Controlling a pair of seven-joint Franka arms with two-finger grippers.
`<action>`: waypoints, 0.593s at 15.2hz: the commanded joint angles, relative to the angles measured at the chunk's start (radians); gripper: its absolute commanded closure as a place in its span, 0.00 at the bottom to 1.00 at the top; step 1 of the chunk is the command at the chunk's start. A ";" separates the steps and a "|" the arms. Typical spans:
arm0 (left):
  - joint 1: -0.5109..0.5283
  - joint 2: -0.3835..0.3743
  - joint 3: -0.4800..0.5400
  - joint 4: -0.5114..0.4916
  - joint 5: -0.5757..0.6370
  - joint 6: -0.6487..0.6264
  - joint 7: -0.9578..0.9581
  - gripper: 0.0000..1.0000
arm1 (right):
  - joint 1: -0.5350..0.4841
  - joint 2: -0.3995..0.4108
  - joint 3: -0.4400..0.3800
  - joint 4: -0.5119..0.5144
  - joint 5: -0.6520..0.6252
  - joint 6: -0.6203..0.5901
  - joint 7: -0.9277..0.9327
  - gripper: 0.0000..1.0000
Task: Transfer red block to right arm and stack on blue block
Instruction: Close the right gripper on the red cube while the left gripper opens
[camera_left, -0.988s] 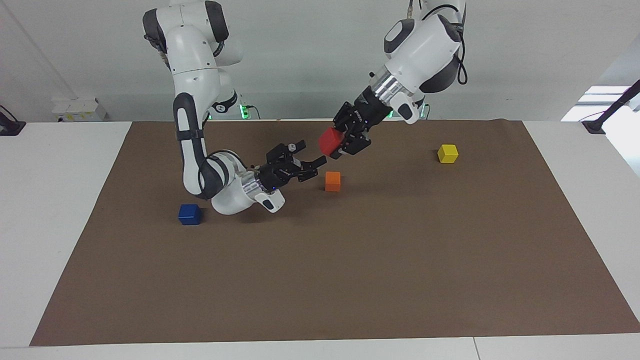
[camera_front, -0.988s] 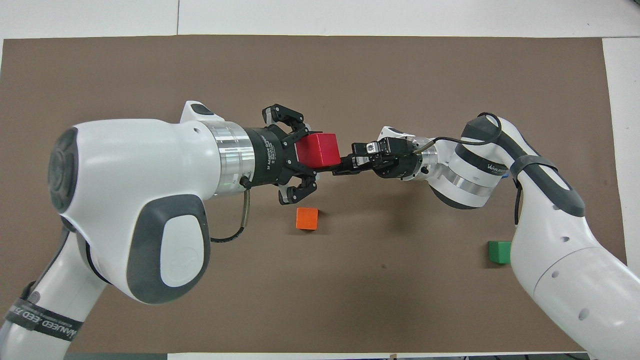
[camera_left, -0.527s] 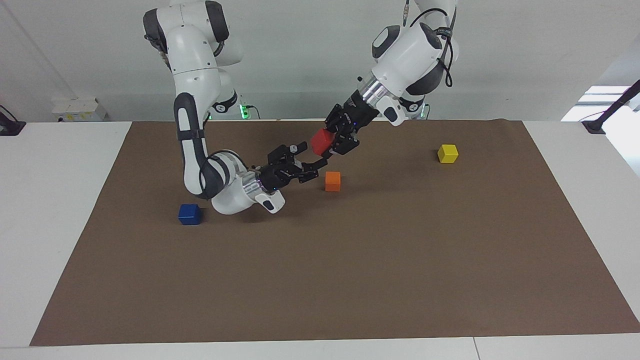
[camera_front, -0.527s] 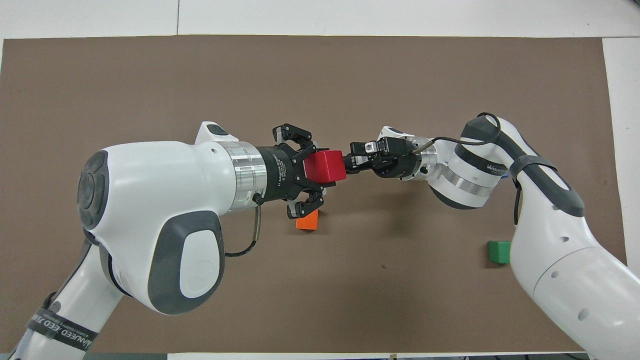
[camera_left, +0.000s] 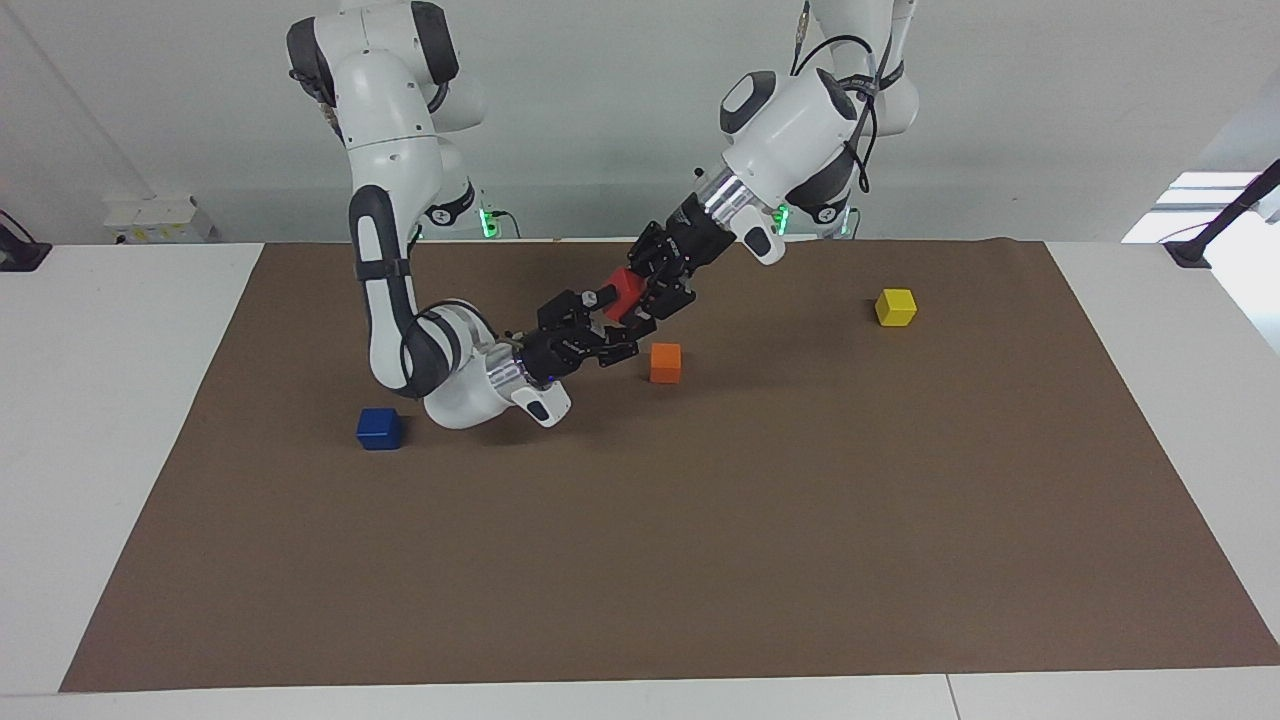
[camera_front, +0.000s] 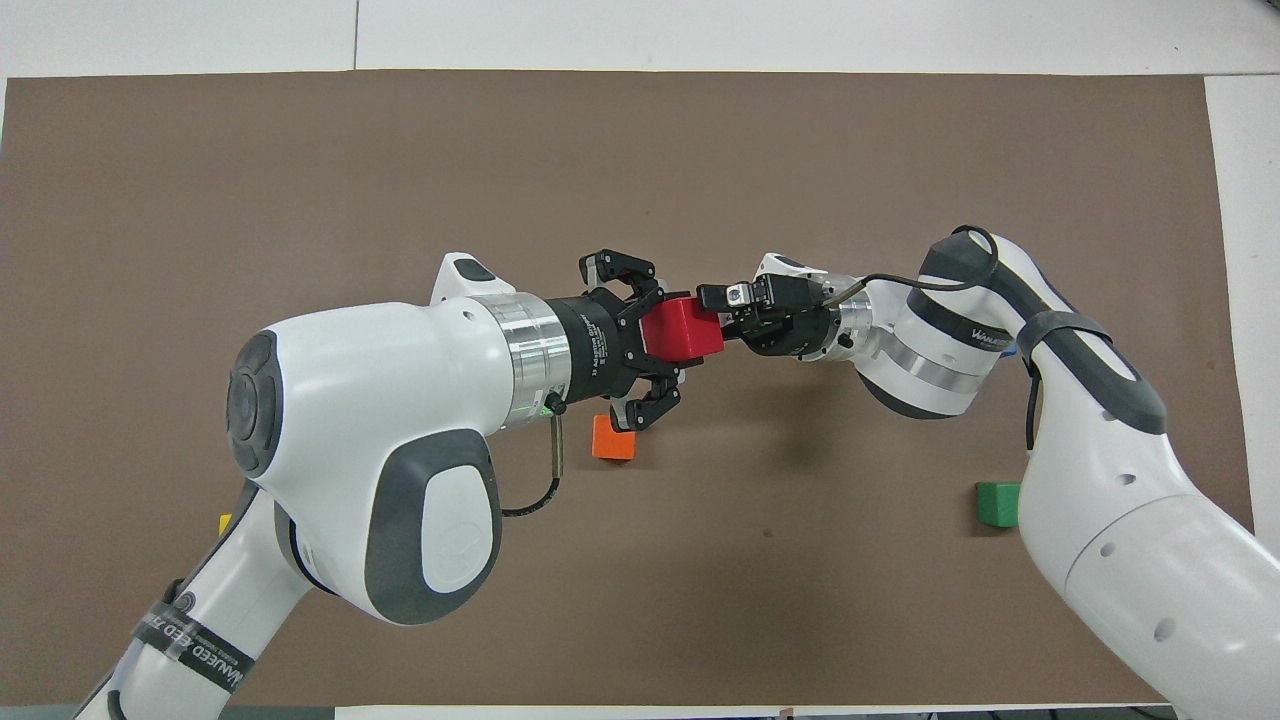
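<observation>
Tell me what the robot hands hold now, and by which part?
The left hand holds the red block in the air by two opposite side faces. The right hand is open around it.

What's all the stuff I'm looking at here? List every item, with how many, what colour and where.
Red block: one, bright red, held in the air in the left pincer, above the mat near the orange block.
Blue block: one, deep blue, on the mat at the right arm's end.
Orange block: one, orange, on the mat below the two pincers.
Yellow block: one, yellow, on the mat beside the left arm.
Green block: one, green, on the mat beside the right arm, partly hidden.
Mat: one, brown, covering the white table.
Left pincer: one, black, shut on the red block.
Right pincer: one, black, open, at the red block.
</observation>
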 joint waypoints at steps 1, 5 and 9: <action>-0.024 0.004 0.011 -0.013 -0.035 0.045 0.029 1.00 | 0.007 -0.008 0.002 -0.006 0.019 0.032 -0.025 0.10; -0.021 0.003 0.011 -0.016 -0.035 0.040 0.029 1.00 | 0.007 -0.008 0.001 -0.005 0.019 0.040 -0.025 0.34; -0.016 0.001 0.011 -0.016 -0.035 0.031 0.030 1.00 | 0.007 -0.015 0.001 -0.005 0.019 0.062 -0.014 1.00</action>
